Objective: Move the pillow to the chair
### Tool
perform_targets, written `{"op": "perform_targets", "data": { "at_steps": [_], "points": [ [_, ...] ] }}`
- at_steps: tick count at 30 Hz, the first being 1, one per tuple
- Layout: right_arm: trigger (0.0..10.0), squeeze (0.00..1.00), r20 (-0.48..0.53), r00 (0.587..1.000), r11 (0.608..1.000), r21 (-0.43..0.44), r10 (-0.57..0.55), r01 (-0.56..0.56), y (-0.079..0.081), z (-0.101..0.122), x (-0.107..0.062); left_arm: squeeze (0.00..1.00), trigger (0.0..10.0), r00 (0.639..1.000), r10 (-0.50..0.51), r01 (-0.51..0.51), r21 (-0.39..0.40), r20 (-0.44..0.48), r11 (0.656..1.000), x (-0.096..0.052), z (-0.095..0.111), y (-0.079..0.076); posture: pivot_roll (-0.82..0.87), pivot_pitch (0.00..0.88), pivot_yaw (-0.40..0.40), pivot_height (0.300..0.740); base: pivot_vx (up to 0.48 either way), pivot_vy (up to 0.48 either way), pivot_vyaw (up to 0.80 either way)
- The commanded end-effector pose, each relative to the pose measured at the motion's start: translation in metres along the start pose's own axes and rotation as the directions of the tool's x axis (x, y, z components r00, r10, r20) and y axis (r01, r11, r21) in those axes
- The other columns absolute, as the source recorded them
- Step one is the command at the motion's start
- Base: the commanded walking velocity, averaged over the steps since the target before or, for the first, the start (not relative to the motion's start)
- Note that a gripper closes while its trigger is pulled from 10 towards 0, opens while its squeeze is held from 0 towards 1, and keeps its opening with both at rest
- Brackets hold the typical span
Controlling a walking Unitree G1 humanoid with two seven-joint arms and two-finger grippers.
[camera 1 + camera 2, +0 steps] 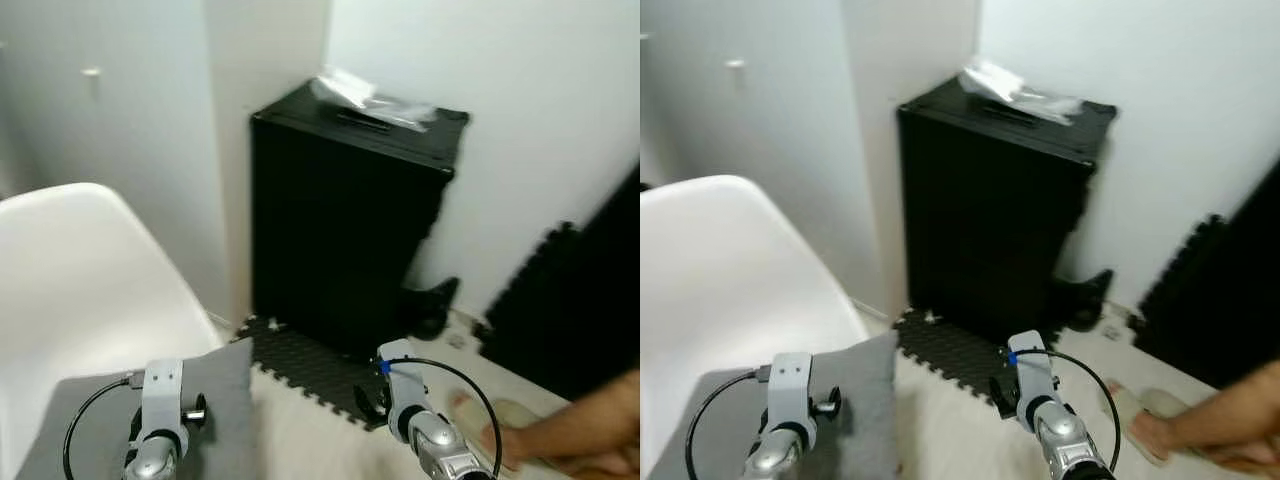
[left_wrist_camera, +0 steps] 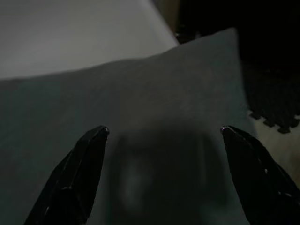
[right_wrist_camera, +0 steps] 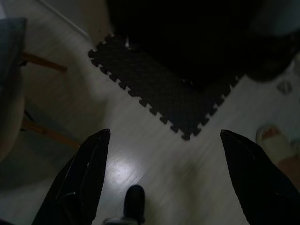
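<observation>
Left eye view shows a grey pillow [image 1: 215, 410] at the lower left of the frame, lying on the seat of a white chair [image 1: 80, 280]. Left wrist view shows the left gripper [image 2: 164, 133] just above the pillow, jaws wide apart and holding nothing. Right wrist view shows the right gripper [image 3: 164, 136] over pale wood floor [image 3: 154, 154], jaws also wide apart and empty. At centre frame a black cabinet [image 1: 345, 220] stands against the white wall, with a black foam mat [image 1: 310, 365] at its foot. A person's foot in a sandal [image 1: 520, 425] sits at the lower right.
</observation>
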State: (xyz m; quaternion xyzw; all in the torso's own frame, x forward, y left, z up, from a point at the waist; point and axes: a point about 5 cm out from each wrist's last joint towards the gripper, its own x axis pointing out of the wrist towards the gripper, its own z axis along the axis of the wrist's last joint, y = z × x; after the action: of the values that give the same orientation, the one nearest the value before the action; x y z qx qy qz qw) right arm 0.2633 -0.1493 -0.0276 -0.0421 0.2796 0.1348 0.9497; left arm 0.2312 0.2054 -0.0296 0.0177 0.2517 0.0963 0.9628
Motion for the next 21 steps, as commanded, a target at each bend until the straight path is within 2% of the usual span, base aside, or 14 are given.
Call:
{"op": "perform_targets", "data": {
  "at_steps": [1,21],
  "points": [
    [10.0,0.0,-0.012,1.0,1.0,0.01,-0.001,0.001,-0.0019,-0.0029,-0.001,0.0,10.0,1.0,-0.002,0.002,0.003,-0.008,1.0,-0.0001,-0.0016,-0.0014,0.06,0.052,-0.056,0.74,0.0,0.0,-0.8],
    [10.0,0.0,-0.032,0.999,1.0,-0.004,-0.017,0.017,-0.0062,-0.0039,-0.0014,0.0,10.0,1.0,0.004,-0.004,-0.004,-0.01,1.0,0.0001,-0.0024,-0.0002,0.06,0.062,-0.067,0.74,0.0,0.0,-0.8]
  ]
}}
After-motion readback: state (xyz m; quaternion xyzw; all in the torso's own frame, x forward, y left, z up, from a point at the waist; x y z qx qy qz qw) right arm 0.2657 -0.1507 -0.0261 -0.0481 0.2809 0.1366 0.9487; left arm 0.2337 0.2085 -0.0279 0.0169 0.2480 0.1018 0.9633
